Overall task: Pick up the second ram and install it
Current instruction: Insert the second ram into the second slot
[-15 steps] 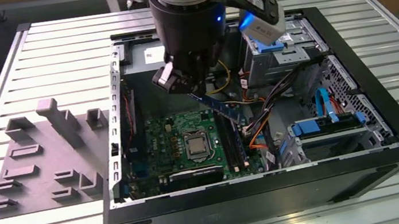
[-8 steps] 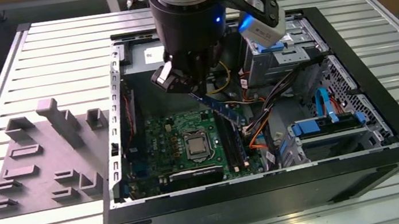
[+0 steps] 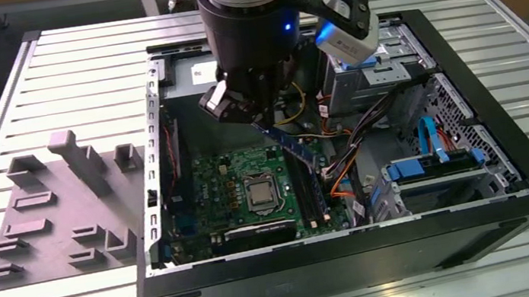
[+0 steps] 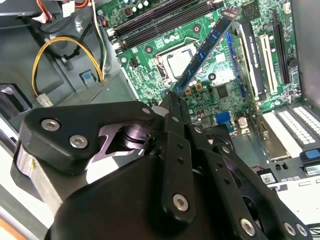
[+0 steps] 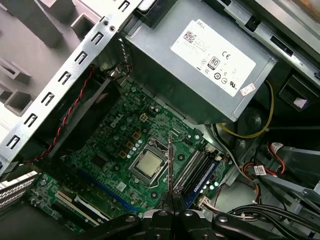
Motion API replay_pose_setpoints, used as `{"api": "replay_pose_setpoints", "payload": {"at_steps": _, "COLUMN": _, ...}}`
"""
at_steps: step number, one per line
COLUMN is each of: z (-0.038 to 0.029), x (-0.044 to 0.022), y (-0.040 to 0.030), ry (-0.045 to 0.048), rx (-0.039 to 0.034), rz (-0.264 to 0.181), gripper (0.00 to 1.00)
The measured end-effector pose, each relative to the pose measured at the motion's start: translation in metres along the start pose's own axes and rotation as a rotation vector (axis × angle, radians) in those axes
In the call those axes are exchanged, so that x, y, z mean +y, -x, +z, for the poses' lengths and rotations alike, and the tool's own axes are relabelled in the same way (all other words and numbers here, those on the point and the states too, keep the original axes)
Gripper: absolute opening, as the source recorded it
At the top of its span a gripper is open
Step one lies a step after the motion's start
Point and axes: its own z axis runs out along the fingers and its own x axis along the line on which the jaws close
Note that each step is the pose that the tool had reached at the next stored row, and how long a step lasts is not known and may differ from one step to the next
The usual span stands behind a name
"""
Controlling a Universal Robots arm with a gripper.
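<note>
Hand clamped on the second ram, stick tilted over green motherboard, inside open computer case on table

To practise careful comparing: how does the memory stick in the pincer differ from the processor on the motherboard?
The second ram is long and narrow, the processor square. The second ram is dark bluish, the processor silvery. The second ram is tilted above the green motherboard, clamped at one end by the pincer; the processor lies flat in its socket. Both are within the open computer case.
</note>
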Motion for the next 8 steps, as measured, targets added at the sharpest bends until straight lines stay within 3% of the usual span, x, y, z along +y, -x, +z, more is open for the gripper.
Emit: {"api": "replay_pose_setpoints", "payload": {"at_steps": 8, "z": 0.0000, "x": 0.0000, "y": 0.0000, "ry": -0.0042, "rx": -0.0021, "rz": 0.042, "gripper": 0.11}}
